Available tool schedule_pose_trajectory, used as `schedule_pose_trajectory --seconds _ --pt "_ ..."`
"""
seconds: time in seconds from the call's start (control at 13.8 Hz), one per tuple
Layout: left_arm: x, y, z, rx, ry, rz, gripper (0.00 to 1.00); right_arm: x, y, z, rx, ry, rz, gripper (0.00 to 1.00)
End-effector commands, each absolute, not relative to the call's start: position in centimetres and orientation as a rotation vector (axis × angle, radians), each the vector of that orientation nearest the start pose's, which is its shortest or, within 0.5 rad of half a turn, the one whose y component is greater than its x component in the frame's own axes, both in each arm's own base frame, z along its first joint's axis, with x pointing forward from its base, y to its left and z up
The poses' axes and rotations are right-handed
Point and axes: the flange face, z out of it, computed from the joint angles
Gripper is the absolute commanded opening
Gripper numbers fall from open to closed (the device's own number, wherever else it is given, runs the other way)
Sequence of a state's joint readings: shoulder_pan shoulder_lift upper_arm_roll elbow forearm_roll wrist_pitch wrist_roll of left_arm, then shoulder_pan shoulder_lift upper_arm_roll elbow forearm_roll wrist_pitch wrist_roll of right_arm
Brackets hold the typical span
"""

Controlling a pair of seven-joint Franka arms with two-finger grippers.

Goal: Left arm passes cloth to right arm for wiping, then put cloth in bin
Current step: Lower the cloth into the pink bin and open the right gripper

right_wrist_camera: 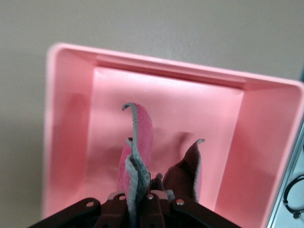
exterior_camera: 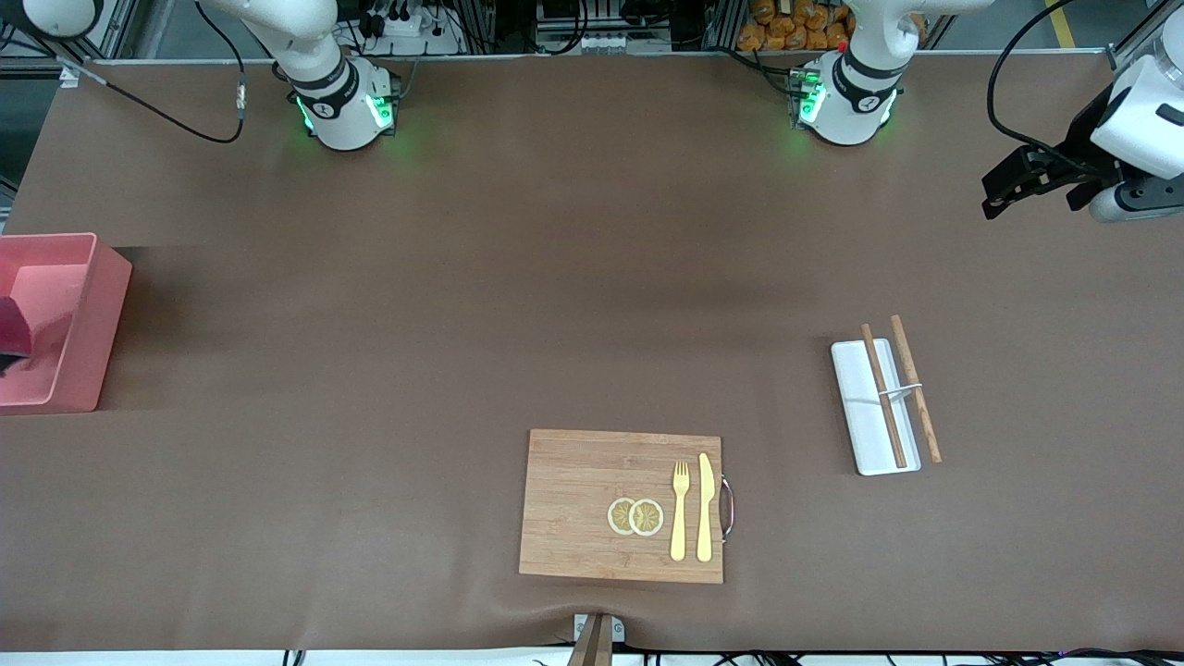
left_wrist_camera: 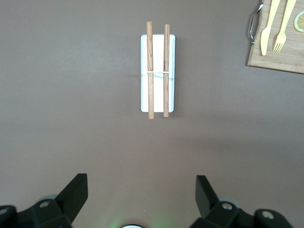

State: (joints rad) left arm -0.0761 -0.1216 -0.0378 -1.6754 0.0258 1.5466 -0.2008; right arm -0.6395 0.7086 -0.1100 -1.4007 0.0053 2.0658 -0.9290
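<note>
Front view: pink bin (exterior_camera: 88, 324) sits at the right arm's end of the table, cut by the frame edge. A bit of the crimson cloth (exterior_camera: 13, 331) shows over the bin's interior at that edge; the right gripper itself is out of frame here. Left gripper (exterior_camera: 997, 196) hangs in the air over bare table at the left arm's end, well apart from everything, fingers spread, nothing in them; that arm waits. White tray (exterior_camera: 868, 416) lies toward the left arm's end with two wooden sticks (exterior_camera: 902, 388) across it, joined by a thin band. Wooden cutting board (exterior_camera: 592, 481) is nearer the camera, mid-table, carrying two lemon slices (exterior_camera: 635, 516), a yellow fork (exterior_camera: 680, 509) and a yellow knife (exterior_camera: 705, 507); a metal handle sits on its edge.

Left wrist view: both fingers (left_wrist_camera: 73, 194) stand wide apart, empty. Below them is bare table, then the white tray (left_wrist_camera: 145, 71) with the sticks (left_wrist_camera: 150, 66) on it. A corner of the board (left_wrist_camera: 280, 59) with the fork and knife shows at the edge.

Right wrist view: right gripper (right_wrist_camera: 138, 199) is clamped on the cloth (right_wrist_camera: 140, 147). The cloth's grey-edged folds stick out from between the closed fingertips and hang down inside the bin (right_wrist_camera: 71, 118), over its floor. Can't tell whether the cloth touches the floor.
</note>
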Motion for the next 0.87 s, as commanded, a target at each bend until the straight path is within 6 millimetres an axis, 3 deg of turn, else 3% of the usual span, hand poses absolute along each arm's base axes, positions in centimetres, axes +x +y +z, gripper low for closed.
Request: schedule_pose_trajectory --seconds 0.0,0.07,0.14,0.22,0.29,0.51,0.8 --pt "51.0 -5.7 64.2 -3.11 -0.109 0.003 1.0 53.8 -49.0 26.2 -3.085 -0.348 0.058 0.0" --pt "51.1 -5.8 64.1 -3.11 -0.107 0.005 1.0 53.7 -49.1 25.6 -3.08 -0.345 0.06 0.21" --pt "51.1 -5.7 64.1 -3.11 -0.109 0.005 1.0 53.7 -49.3 24.7 -3.086 -0.346 0.056 0.51" --pt "51.1 -5.7 64.0 -3.11 -0.109 0.008 1.0 53.6 -49.4 23.5 -3.082 -0.349 0.053 0.63" --pt "51.1 -5.7 63.9 -3.109 -0.109 0.01 1.0 53.4 -49.3 22.4 -3.058 -0.35 0.039 1.0" --pt "51.1 -5.7 64.0 -3.11 -0.109 0.008 1.0 54.2 -48.7 23.3 -3.048 -0.343 0.009 1.0" --pt "51.1 -5.7 63.9 -3.109 -0.109 0.01 1.0 55.4 -46.9 28.8 -3.028 -0.391 0.004 1.0"
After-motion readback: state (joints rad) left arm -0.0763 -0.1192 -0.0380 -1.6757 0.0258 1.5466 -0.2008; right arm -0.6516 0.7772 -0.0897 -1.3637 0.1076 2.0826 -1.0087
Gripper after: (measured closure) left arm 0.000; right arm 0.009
